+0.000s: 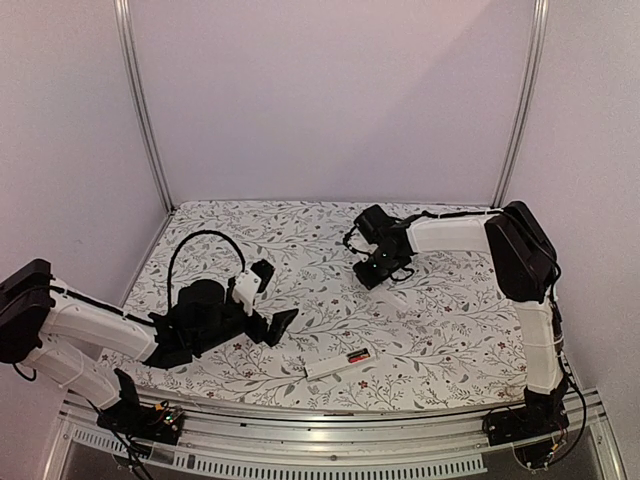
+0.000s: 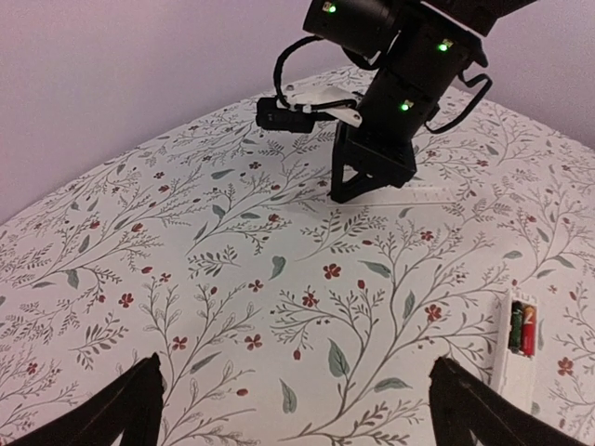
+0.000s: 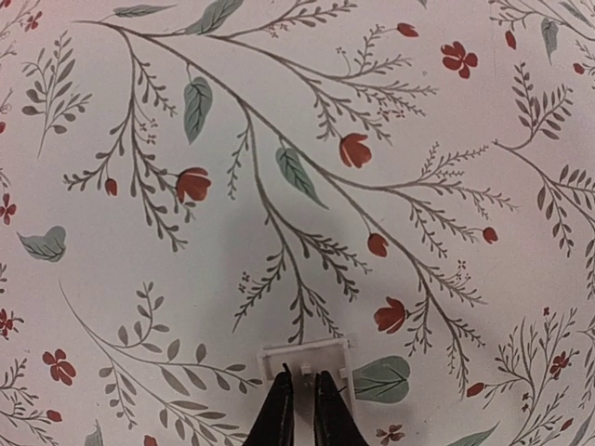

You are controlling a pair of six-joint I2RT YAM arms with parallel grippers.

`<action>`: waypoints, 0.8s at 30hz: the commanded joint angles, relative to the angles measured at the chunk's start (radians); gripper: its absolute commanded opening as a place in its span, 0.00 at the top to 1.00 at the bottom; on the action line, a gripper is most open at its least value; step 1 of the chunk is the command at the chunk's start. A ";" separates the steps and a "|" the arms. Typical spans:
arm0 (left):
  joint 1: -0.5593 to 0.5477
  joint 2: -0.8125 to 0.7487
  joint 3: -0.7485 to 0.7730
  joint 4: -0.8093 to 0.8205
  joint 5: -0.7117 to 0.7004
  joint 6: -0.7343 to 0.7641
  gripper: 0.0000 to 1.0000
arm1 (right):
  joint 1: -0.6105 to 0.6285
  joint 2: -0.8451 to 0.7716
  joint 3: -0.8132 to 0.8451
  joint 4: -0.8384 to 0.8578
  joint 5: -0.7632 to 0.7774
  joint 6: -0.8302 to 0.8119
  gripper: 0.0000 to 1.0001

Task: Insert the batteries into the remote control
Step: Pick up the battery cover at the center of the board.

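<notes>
1. State: right gripper has its fingers nearly together with a thin slit between them, tips at the far left end of the cover. I can't tell if the cover is actually pinched. Left gripper has its fingers wide apart and holds nothing.
2. The remote lies flat near the front of the table with its bay open. The batteries sit in it side by side, so I judge loading done and only the cover left.
3. The cover is well beyond the remote, toward the back wall. It's thin and flat on the cloth, so my tips could skate over the edge and shove it instead of gripping.
4. With such a shallow bite, the cover may twist or drop on the way to the remote. It would then land skewed, maybe on the batteries.
5. Nothing pins the remote. My left gripper is beside the remote on its left, not touching. Pressing the cover on could slide or tip the remote.
6. With the bay open, any knock to the remote could pop a battery out and it would roll.
7. With both arms working at the remote, they could collide.
</notes>
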 commanded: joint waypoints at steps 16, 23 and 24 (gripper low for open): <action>0.018 0.013 0.014 0.008 0.015 0.001 0.00 | -0.003 0.041 0.037 -0.005 0.012 -0.024 1.00; 0.017 0.009 0.016 0.010 0.019 -0.005 0.00 | -0.002 -0.028 0.023 0.009 0.001 -0.022 1.00; 0.018 0.010 0.017 0.010 0.019 -0.006 0.00 | -0.002 -0.039 0.016 0.015 -0.001 -0.020 1.00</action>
